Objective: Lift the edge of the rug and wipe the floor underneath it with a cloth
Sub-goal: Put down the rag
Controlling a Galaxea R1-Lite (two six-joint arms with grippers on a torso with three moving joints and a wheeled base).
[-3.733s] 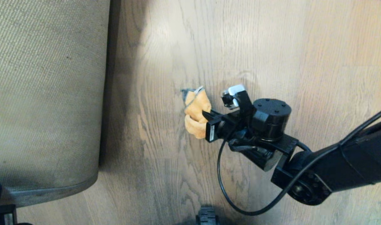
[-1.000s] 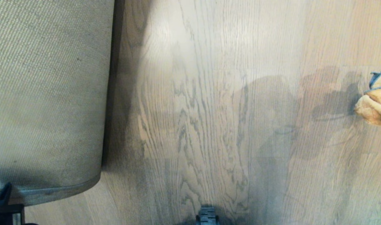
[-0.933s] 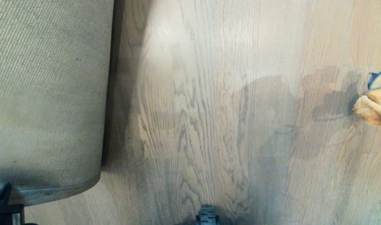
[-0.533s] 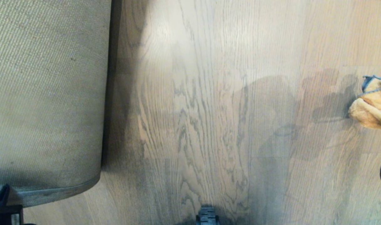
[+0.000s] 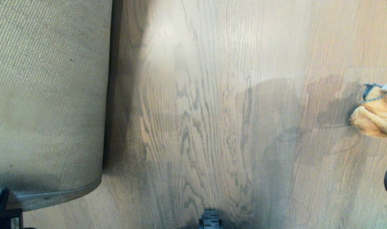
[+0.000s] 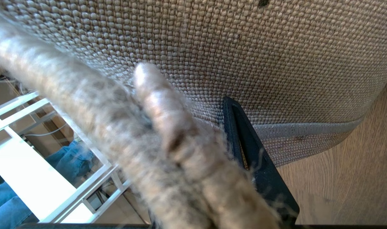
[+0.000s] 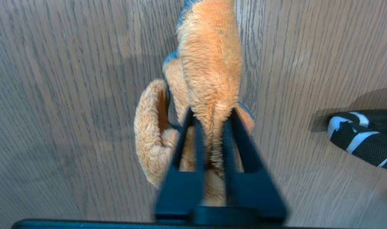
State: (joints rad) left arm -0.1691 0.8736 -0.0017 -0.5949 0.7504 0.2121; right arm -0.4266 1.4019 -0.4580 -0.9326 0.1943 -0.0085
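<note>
On the left we see the rug edge point(image 5: 53, 194) raised off the floor point(image 5: 212, 95), its beige woven backing point(image 6: 244, 47) facing us. The left gripper point(image 6: 238, 159) is clamped on that folded border, pile bunched against one black finger point(image 6: 260, 171). At far right, the right gripper point(image 7: 212, 124) pinches the orange cloth point(image 5: 373, 117), which hangs bunched over the planks. A black-and-white striped object point(image 7: 362, 133) lies near it.

The head view's right edge cuts off my cloth point(image 5: 373, 119) and hides my right gripper point(image 7: 211, 119). Rug pile point(image 6: 168, 159), blurred, covers one finger of my left gripper point(image 6: 212, 133).
</note>
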